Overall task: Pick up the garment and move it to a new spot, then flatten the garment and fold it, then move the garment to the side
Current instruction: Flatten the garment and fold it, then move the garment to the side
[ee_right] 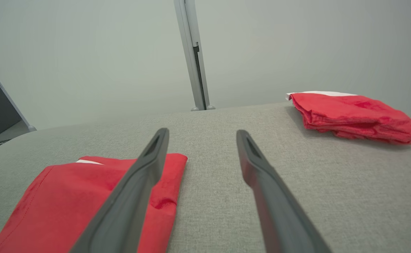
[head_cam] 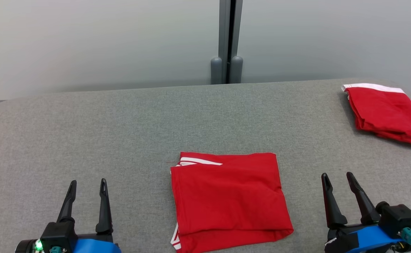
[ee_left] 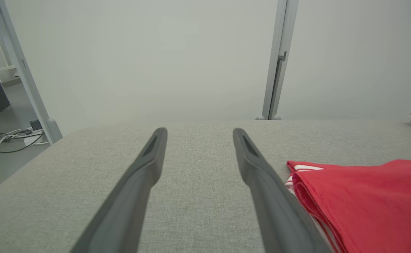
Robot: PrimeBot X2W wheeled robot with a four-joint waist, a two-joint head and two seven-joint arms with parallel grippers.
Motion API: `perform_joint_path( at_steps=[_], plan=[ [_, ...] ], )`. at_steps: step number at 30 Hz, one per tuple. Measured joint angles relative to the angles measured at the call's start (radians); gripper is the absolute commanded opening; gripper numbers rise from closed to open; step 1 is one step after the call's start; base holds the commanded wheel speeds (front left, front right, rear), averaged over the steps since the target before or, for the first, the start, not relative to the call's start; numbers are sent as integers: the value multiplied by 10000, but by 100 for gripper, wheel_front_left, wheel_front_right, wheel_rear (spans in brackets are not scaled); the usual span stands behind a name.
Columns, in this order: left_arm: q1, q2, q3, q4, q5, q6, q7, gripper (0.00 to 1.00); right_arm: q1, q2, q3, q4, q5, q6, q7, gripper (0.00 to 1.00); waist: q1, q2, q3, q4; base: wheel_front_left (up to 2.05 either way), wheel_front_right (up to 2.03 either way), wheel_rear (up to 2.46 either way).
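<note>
The red garment [head_cam: 226, 196] lies folded near centre on the table [head_cam: 86, 133], so I judge only the move aside remains: my left gripper [head_cam: 88, 182] and right gripper [head_cam: 337, 175], both wide and empty, must grip its edges.

The light on everything before me is soft and even, bright without glare. The pale wall [head_cam: 86, 42] across the top of the head view is washed almost featureless. The grey table [head_cam: 121, 123] keeps its weave crisp there. A faint shadow lies along the left edge of the other red garment [head_cam: 388, 112] at upper right, while the folded garment [head_cam: 226, 200] at lower centre casts hardly any. In the wrist views my left fingers [ee_left: 135, 189] and right fingers [ee_right: 135, 189] go soft toward the bottom edge, and the post [ee_right: 193, 52] leans with wide-angle bending.
</note>
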Motion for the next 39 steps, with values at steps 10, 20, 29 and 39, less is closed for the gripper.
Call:
perform_joint_path(
  at_steps=[10,20,29,39],
  plan=[
    [-17,67,-33,65,-31,63,0,100,104,86,19,-203,-165,0,265,100,0,0,20,72,0,0,0],
    [-19,125,-63,81,-104,140,0,100,181,142,19,-240,-190,0,384,100,0,1,27,65,0,0,0],
    [-99,148,-102,107,-182,157,0,100,21,159,-4,-257,-228,0,387,100,0,1,73,156,0,0,0],
    [-278,142,-282,90,-207,188,0,100,-1791,192,543,151,-309,0,1227,100,1,2,259,353,0,0,0]
  ],
)
